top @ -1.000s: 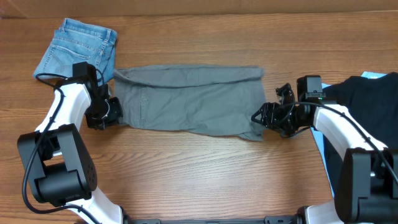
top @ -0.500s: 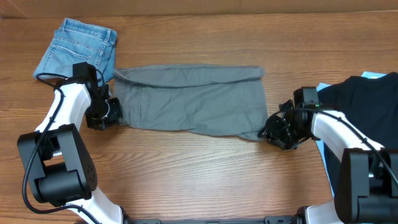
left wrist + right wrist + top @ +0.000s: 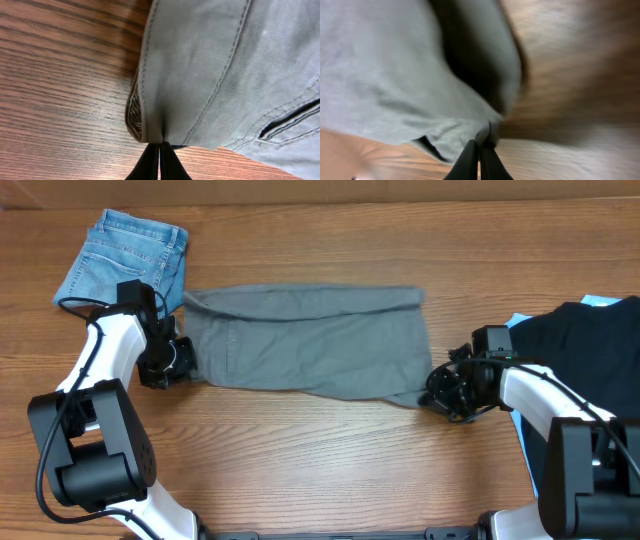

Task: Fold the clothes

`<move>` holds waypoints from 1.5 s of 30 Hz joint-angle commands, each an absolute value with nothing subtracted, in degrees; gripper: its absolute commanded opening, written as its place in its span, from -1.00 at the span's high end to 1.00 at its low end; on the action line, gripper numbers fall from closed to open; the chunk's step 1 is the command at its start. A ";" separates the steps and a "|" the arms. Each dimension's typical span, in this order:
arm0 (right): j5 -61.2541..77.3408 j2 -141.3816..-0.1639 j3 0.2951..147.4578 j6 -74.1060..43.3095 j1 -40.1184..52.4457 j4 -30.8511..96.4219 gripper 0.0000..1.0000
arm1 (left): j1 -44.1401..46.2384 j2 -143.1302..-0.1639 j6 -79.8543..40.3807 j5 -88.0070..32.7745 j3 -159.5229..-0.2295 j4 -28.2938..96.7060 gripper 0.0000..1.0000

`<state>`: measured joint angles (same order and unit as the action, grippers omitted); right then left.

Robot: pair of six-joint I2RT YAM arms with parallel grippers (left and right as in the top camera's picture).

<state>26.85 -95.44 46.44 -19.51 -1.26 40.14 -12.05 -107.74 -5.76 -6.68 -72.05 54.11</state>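
Note:
The grey shorts [image 3: 310, 340] lie flat and lengthwise across the middle of the table. My left gripper [image 3: 186, 366] is shut on their front left corner. In the left wrist view the fingertips [image 3: 160, 150] pinch the thick seamed edge of the grey shorts [image 3: 210, 75], with a slit pocket [image 3: 290, 120] to the right. My right gripper [image 3: 428, 392] is shut on the front right corner. The blurred right wrist view shows the gripper [image 3: 480, 147] nipping a small tuft of the grey shorts [image 3: 385, 75] at the hem.
Folded blue denim shorts [image 3: 125, 255] lie at the back left, just behind my left arm. A black garment [image 3: 590, 340] rests on something pale blue [image 3: 520, 320] at the right edge. Bare wooden table [image 3: 320, 470] runs along the front.
My right gripper has slid toward the front, to the shorts' lower right corner, and has gone from open to shut on it. The left arm and the shorts have stayed put.

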 commanded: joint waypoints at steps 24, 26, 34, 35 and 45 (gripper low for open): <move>6.02 -90.89 59.44 -19.99 -4.32 55.72 0.28 | -15.94 -108.09 0.19 -20.62 -77.19 56.45 0.38; 9.43 -88.47 62.98 -17.58 -4.29 55.61 0.34 | -14.96 -108.09 1.34 -22.74 -79.02 56.07 0.62; 19.20 -89.73 64.14 -23.35 -4.19 40.62 0.83 | -11.66 -108.09 5.08 -22.98 -80.42 56.12 0.92; 19.16 -90.67 63.94 -24.36 -4.19 39.09 0.87 | -11.03 -108.09 5.65 -22.96 -80.42 56.36 0.92; 19.62 -107.59 63.77 -35.97 -0.27 22.13 0.92 | -7.75 -108.09 6.20 -21.04 -80.42 57.65 0.92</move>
<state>18.63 -103.07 64.16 -29.78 -2.48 25.65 -7.51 -107.77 4.73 -21.26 -79.29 57.47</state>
